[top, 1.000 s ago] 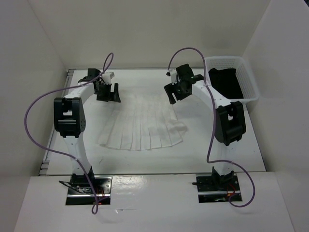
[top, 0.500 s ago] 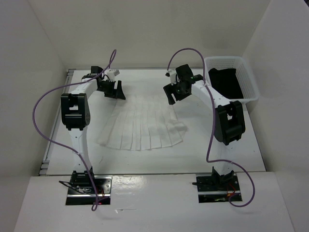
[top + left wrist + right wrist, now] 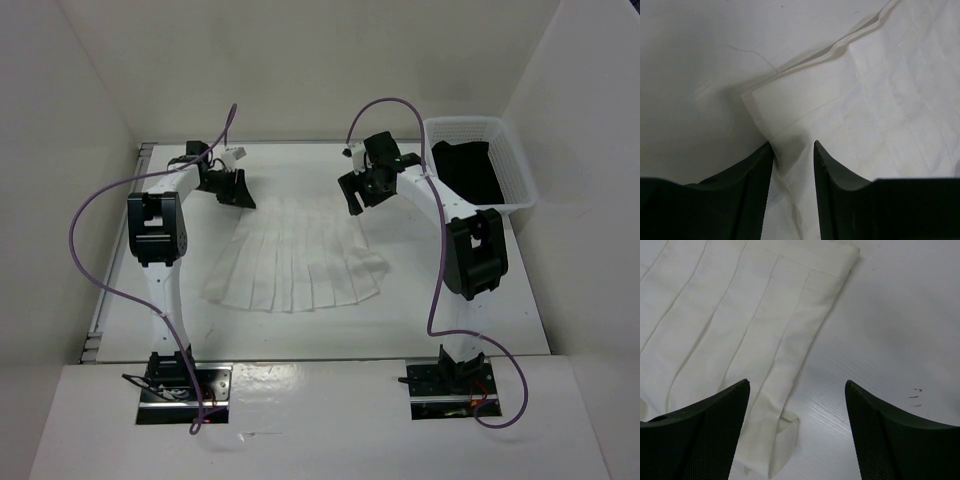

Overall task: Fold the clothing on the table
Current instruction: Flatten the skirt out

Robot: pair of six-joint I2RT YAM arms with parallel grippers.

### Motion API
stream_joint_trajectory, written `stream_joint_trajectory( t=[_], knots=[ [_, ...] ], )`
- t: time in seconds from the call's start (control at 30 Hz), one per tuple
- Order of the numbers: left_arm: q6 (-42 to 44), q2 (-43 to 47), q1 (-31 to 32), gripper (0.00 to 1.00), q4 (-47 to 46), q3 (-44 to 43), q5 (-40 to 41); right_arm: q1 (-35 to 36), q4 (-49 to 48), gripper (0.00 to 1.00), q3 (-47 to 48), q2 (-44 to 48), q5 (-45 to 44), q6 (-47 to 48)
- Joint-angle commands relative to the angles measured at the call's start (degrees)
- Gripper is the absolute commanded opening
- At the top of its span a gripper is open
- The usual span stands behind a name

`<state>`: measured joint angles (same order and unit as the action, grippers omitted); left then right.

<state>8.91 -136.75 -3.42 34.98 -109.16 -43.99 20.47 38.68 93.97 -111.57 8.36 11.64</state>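
The clothing [image 3: 295, 255], a white pleated skirt, lies spread in a fan on the table [image 3: 480, 290], narrow end toward the far side. My left gripper [image 3: 238, 192] is down at its far left corner. In the left wrist view the left gripper [image 3: 793, 146] has its jaws narrowed but still apart, with a raised ridge of the clothing [image 3: 880, 100] between them. My right gripper [image 3: 358, 195] hovers over the far right corner. In the right wrist view the right gripper [image 3: 797, 385] is wide open, straddling the edge of the clothing [image 3: 730, 315] and holding nothing.
A white mesh basket [image 3: 512, 158] stands at the far right with a black garment [image 3: 468, 170] inside. White walls enclose the table on the left, back and right. Purple cables loop above both arms.
The left gripper has shifted right and down onto the skirt's far left corner, and its jaws have narrowed around the fabric. The right arm has stayed still.
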Motion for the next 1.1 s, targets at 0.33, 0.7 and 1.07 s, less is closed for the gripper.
stream_joint_trajectory(
  t=[0.33,0.7,1.07],
  knots=[
    [0.5,2.9,0.1,0.18,-0.4,7.9,-2.1,-3.7,-2.6,0.81,0.8,0.7,3.1,-2.2],
    [1.0,6.3,0.1,0.14,0.2,11.5,1.0,-11.9,-3.3,0.76,2.5,-10.1,24.7,-1.5],
    [2.8,4.6,0.1,0.14,4.0,8.6,2.2,-11.9,-0.9,0.69,12.1,-20.9,32.4,1.3]
  ],
)
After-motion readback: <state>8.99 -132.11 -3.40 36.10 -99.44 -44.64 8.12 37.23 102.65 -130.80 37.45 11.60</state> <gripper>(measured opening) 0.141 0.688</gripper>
